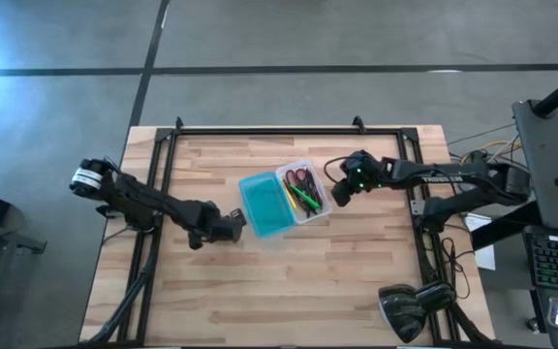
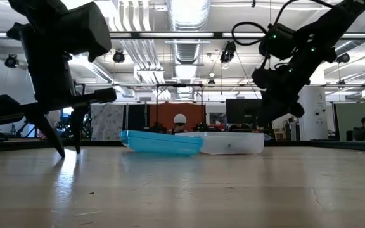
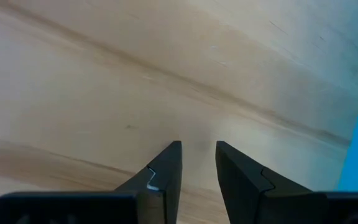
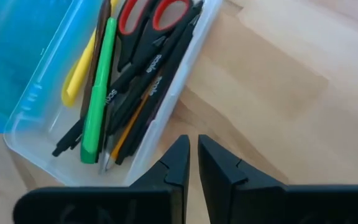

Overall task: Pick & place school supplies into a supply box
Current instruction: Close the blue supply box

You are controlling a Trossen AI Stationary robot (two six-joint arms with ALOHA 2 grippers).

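The supply box lies open at the table's middle, its teal lid half [image 1: 264,206] joined to the clear tray half [image 1: 304,192], both flat on the wood. In the tray [image 4: 36,152] lie red-handled scissors [image 4: 153,15], a green pen [image 4: 98,93], a yellow one [image 4: 74,79], an orange pencil [image 4: 131,126] and dark pens [image 4: 143,73]. My left gripper [image 1: 236,224] hangs just left of the lid, low over bare wood, fingers [image 3: 198,152] slightly apart. My right gripper [image 1: 337,190] hovers beside the tray's right side, shut [image 4: 193,144] and holding nothing.
A black metal frame [image 1: 260,131] runs along the far edge and both sides of the table. A dark lamp head [image 1: 407,308] sits at the near right corner. Bare wood [image 1: 289,281] stretches in front of the box. In the low view the box [image 2: 192,142] stands between the arms.
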